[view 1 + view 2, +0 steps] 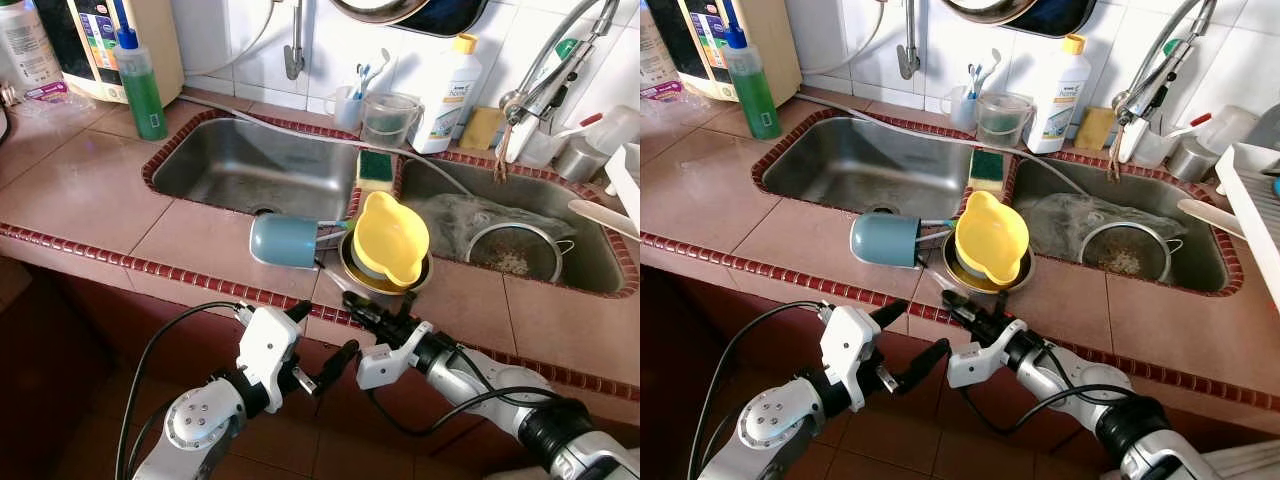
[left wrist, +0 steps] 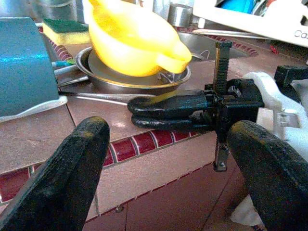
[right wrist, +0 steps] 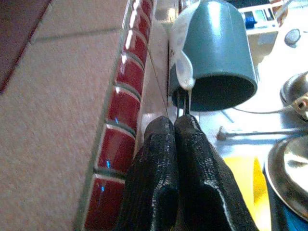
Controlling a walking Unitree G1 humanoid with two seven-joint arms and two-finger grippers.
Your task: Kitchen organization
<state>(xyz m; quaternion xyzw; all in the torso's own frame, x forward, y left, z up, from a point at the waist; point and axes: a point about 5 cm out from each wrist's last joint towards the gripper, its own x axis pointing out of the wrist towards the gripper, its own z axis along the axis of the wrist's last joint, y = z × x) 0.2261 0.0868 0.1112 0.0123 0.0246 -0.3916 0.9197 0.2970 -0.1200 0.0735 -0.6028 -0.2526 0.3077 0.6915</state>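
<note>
Brown tile covers the counter [image 1: 90,200], edged with a strip of small red tiles, and it fills most of the head views. Set into it is a steel double sink [image 1: 240,165] across the upper middle, with a mesh strainer [image 1: 515,250] in its right basin. At the upper left stands a green soap bottle [image 1: 140,85]; at the upper right, a white bottle [image 1: 447,95] leans against the wall tiles. A green and yellow sponge [image 1: 376,168] rests on the divider between the basins.

In the centre of the frame, a yellow jug [image 1: 390,238] sits tilted in a steel bowl [image 1: 352,268]. Just left of it a blue cup [image 1: 284,241] lies on its side on the counter.

At the lower middle, the right gripper [image 1: 354,304] rests at the counter edge just below the bowl, its fingers pressed together on a thin metal handle [image 3: 183,103] that points toward the cup's mouth. The left gripper [image 1: 320,342], lower left, hangs below the counter edge with fingers spread apart, holding nothing.
</note>
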